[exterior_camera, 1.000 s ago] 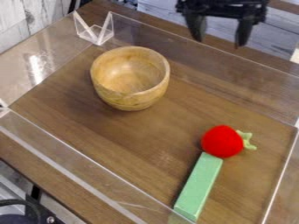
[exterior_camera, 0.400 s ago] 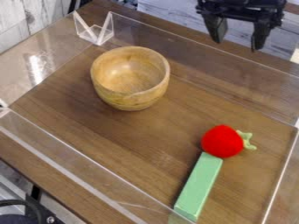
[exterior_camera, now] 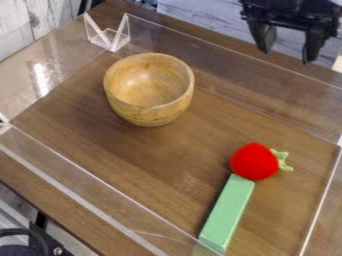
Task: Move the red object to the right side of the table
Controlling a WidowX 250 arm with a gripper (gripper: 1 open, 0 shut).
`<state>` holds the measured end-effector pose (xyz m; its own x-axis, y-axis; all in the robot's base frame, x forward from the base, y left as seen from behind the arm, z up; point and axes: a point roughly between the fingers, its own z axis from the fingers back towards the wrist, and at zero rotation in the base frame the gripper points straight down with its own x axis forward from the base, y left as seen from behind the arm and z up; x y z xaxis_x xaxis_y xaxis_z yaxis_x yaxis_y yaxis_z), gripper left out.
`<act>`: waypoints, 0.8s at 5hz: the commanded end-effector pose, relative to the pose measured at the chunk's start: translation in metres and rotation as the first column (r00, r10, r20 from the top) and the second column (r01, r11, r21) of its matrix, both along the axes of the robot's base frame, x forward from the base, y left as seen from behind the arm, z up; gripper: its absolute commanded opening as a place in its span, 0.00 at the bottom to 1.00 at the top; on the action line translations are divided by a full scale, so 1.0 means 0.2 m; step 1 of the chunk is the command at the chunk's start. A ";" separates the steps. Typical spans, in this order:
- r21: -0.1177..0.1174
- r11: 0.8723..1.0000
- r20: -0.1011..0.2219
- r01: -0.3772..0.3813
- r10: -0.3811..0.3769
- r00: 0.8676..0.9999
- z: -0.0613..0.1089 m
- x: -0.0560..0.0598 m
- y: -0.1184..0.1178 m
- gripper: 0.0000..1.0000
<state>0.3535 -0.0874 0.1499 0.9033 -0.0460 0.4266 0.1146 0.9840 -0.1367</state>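
The red object point(exterior_camera: 255, 161), a small round bright-red toy fruit with a green stem on its right, rests on the table point(exterior_camera: 174, 150) near the front right. It touches the top end of a long light-green block point(exterior_camera: 227, 213). My gripper point(exterior_camera: 290, 42) hangs open at the top right, above the table's far edge, well behind the red fruit. Nothing is between its two dark fingers point(exterior_camera: 266, 37).
A wooden bowl point(exterior_camera: 148, 88) stands at the left centre of the table. Low clear acrylic walls point(exterior_camera: 80, 190) border the tabletop. A small clear folded stand point(exterior_camera: 107, 32) sits at the back left corner.
My gripper has slid to the right along the far edge of the table, staying open. The fruit, block and bowl have not moved.
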 end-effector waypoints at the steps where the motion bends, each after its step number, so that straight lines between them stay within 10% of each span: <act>1: -0.010 1.000 0.057 0.021 -0.020 0.998 0.08 0.06 -0.06 1.00; 4: -0.004 0.998 0.088 0.059 -0.059 0.994 0.06 0.09 -0.19 1.00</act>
